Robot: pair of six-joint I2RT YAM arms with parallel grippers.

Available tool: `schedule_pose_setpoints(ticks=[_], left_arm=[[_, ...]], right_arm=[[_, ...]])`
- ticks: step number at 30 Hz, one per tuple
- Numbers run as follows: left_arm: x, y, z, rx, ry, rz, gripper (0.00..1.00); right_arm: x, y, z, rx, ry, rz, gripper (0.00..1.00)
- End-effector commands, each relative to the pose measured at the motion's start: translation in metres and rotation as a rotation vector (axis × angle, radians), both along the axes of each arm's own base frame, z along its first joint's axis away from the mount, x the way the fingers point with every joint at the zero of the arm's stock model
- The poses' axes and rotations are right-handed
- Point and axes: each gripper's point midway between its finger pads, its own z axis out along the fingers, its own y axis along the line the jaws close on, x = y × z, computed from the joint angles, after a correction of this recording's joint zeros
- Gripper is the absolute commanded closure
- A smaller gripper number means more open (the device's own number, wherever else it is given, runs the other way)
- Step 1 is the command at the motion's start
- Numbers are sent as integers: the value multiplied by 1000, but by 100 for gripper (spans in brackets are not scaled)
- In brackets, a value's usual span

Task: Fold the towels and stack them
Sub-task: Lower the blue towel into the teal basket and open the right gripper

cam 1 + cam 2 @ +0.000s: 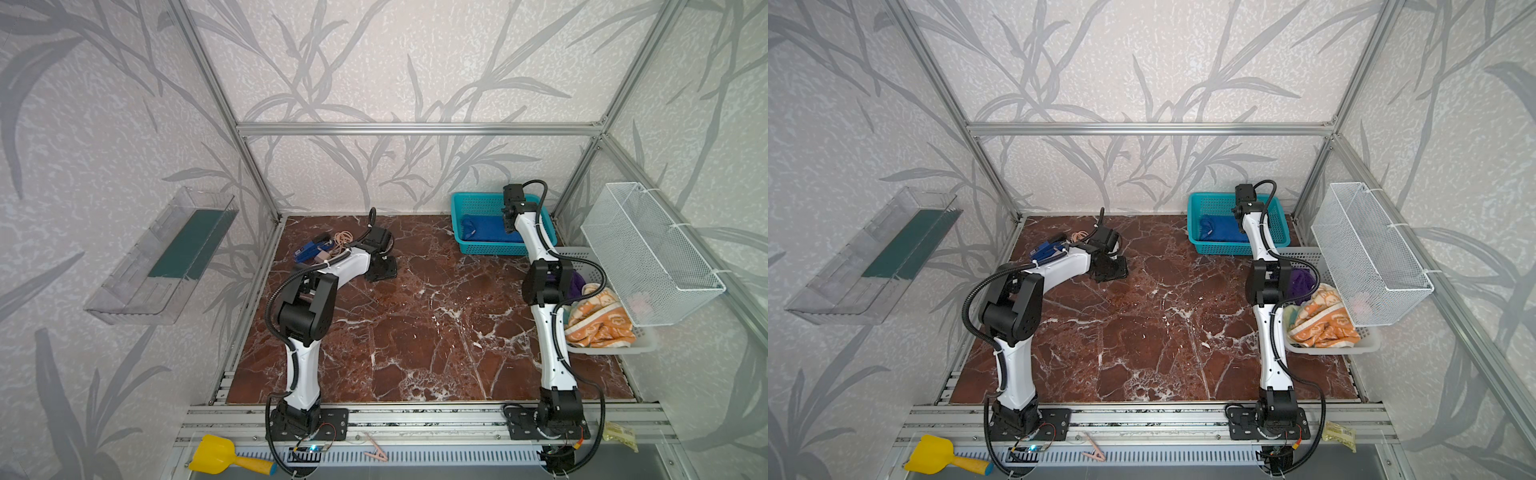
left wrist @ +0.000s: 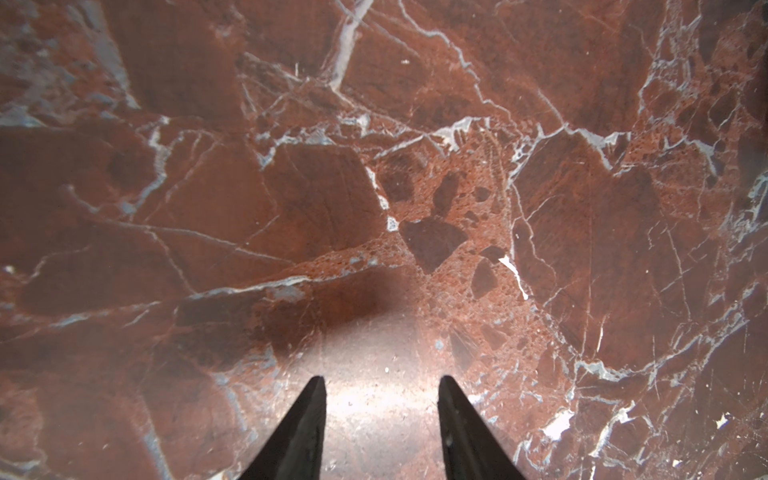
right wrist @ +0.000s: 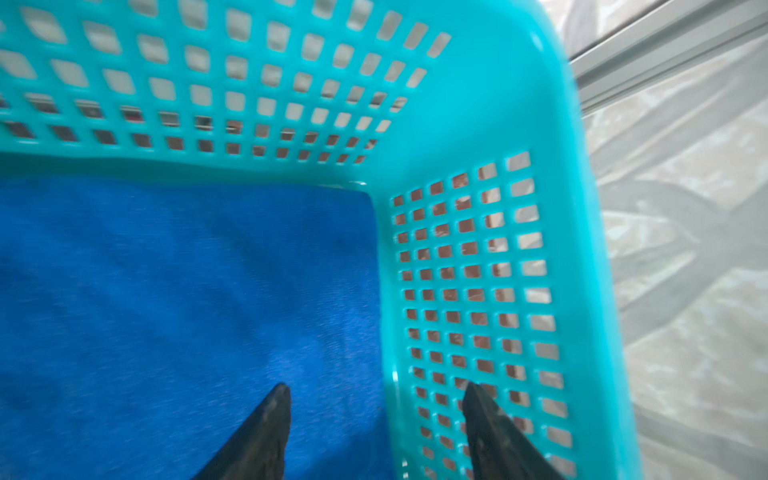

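Observation:
A royal blue towel (image 1: 484,230) (image 1: 1221,229) lies flat in the teal basket (image 1: 461,203) at the back right. My right gripper (image 3: 378,386) hangs over that towel (image 3: 187,299) beside the basket's corner wall (image 3: 469,137), open, with nothing between its fingers. The orange rabbit-print towel (image 1: 598,326) (image 1: 1323,324) and the purple towel (image 1: 577,284) (image 1: 1300,280) sit crumpled in a white basket (image 1: 615,352) at the right edge. My left gripper (image 2: 381,378) (image 1: 380,270) is open and empty, low over bare marble at the back left.
A white wire basket (image 1: 648,253) hangs on the right wall over the white one. A clear shelf (image 1: 162,253) hangs on the left wall. Blue clutter and rubber bands (image 1: 320,247) lie at the back left. A yellow scoop (image 1: 216,455) and a clothespin (image 1: 376,453) rest on the front rail.

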Motion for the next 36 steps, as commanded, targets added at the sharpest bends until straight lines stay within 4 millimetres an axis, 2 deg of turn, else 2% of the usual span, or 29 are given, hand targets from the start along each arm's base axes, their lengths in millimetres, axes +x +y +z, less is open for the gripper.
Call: schedule_pose_setpoints(ticks=[1,5,8,9,11,14,18,21,25,27,33,36], left_arm=[[-3,4,15,2,-27,-1,54],[-5,3,14,-15,-29,4,54],[-6,2,15,-21,-34,4,54],[-7,3,16,-21,-35,4,54],[-8,4,17,-20,-38,2,54],[-12,5,17,-18,-38,-3,54],[-16,7,16,-15,-35,-5,54],[-16,6,13,-15,-30,-5,54],[-15,5,14,-20,-33,-5,54],[-15,6,15,-20,-36,-4,54],[-16,9,17,-3,-43,-5,54],[-18,11,19,2,-48,-5,54]], right_arm=[[0,30,36,101,-61,51,32],[6,82,40,209,-72,180,32],[12,120,36,304,-80,274,32],[14,127,33,334,-84,287,34],[18,136,24,414,-95,283,47],[22,136,9,522,-107,232,66],[27,145,-10,743,-116,190,74],[29,157,-18,839,-113,186,73],[28,166,-27,913,-97,166,53],[28,172,-30,939,-93,166,49],[25,203,-35,1030,-69,200,48],[22,220,-24,1028,-67,238,50]])
